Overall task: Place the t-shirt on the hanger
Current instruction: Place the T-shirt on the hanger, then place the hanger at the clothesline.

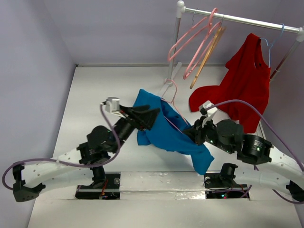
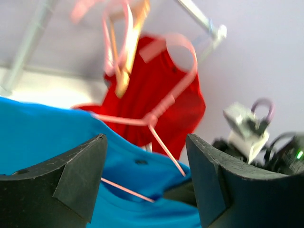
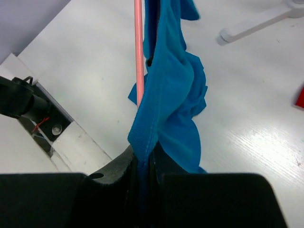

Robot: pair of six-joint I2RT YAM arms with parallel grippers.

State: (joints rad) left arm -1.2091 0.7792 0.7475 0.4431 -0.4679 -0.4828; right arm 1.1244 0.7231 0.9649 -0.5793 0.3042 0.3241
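Note:
The bright blue t-shirt (image 1: 166,128) hangs bunched above the table between my two grippers. A thin pale pink hanger (image 1: 172,95) is partly inside it, its hook sticking out at the top. My right gripper (image 1: 192,134) is shut on a ribbed edge of the t-shirt (image 3: 166,95) and holds it up; the hanger's bar (image 3: 138,47) runs beside the cloth. My left gripper (image 1: 149,118) is open and empty at the shirt's left side. In the left wrist view the t-shirt (image 2: 47,137) and hanger wire (image 2: 166,149) lie beyond my open fingers (image 2: 80,175).
A white garment rack (image 1: 237,19) stands at the back right, with its base foot (image 1: 168,85) on the table. On it hang more pink hangers (image 1: 194,42), a tan wooden hanger (image 1: 206,57) and a red garment (image 1: 247,85) on a pale blue hanger (image 1: 273,40).

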